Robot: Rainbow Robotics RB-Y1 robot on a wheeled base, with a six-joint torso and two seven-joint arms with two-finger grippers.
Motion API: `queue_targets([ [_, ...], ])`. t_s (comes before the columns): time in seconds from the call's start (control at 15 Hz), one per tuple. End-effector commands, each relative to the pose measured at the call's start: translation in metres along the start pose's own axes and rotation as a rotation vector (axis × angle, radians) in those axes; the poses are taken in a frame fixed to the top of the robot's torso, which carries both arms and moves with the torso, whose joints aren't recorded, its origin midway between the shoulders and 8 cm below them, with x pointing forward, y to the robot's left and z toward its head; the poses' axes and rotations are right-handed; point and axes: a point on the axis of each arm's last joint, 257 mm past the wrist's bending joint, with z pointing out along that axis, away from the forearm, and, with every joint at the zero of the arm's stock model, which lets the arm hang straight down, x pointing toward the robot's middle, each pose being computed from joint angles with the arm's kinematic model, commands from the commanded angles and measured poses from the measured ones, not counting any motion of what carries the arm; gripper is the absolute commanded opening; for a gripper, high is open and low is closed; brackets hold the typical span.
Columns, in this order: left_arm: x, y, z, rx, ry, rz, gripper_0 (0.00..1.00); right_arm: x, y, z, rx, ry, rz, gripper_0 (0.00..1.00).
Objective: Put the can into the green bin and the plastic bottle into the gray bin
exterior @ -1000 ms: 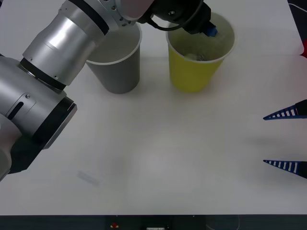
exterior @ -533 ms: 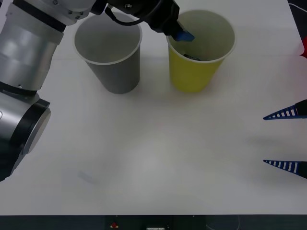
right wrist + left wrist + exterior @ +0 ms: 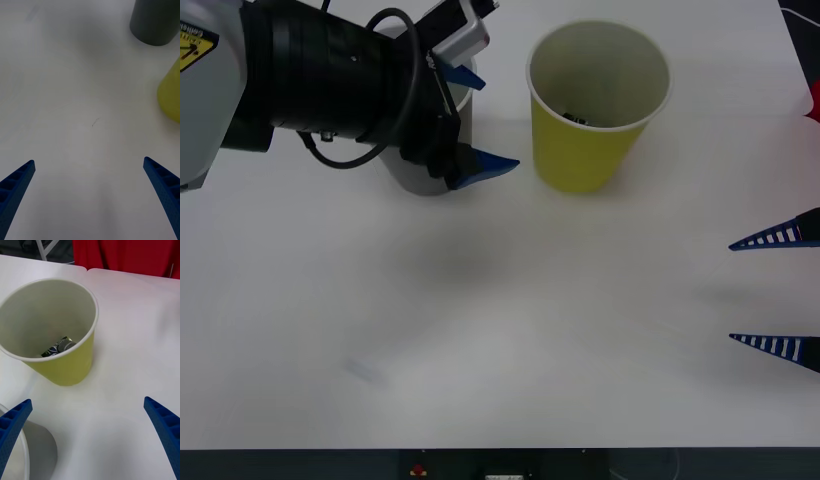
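My left gripper [image 3: 473, 120] hangs wide open and empty over the gray bin [image 3: 420, 178]. The can [image 3: 59, 346] lies inside the green bin [image 3: 590, 150], so that half looks done. No plastic bottle seen. My right gripper [image 3: 777, 292] idles open at the table's [image 3: 510, 330] right edge.

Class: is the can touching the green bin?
Touching. The left wrist view shows the can lying on the floor inside the green bin.

Left gripper [image 3: 473, 122] hangs over the gray bin, blue fingers spread wide; right gripper [image 3: 777, 290] waits open at the right edge.
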Motion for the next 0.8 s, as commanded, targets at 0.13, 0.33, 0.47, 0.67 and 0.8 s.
queue_targets([
  [0.13,0.045,-0.029,-0.020,-0.020,0.002,0.075,1.00,0.000,0.000,0.000,0.000,0.000,0.000,1.00],
  [0.33,0.079,-0.050,-0.039,0.006,0.020,0.088,1.00,0.000,0.000,0.000,0.000,0.000,0.000,1.00],
  [0.47,0.098,-0.057,-0.052,0.019,0.035,0.115,1.00,0.000,0.000,0.000,0.000,0.000,0.000,1.00],
  [0.67,0.132,-0.065,-0.073,0.045,0.081,0.144,1.00,0.000,0.000,0.000,0.000,0.000,0.000,1.00],
  [0.8,0.149,-0.069,-0.084,0.057,0.109,0.159,1.00,0.000,0.000,0.000,0.000,0.000,0.000,1.00],
])
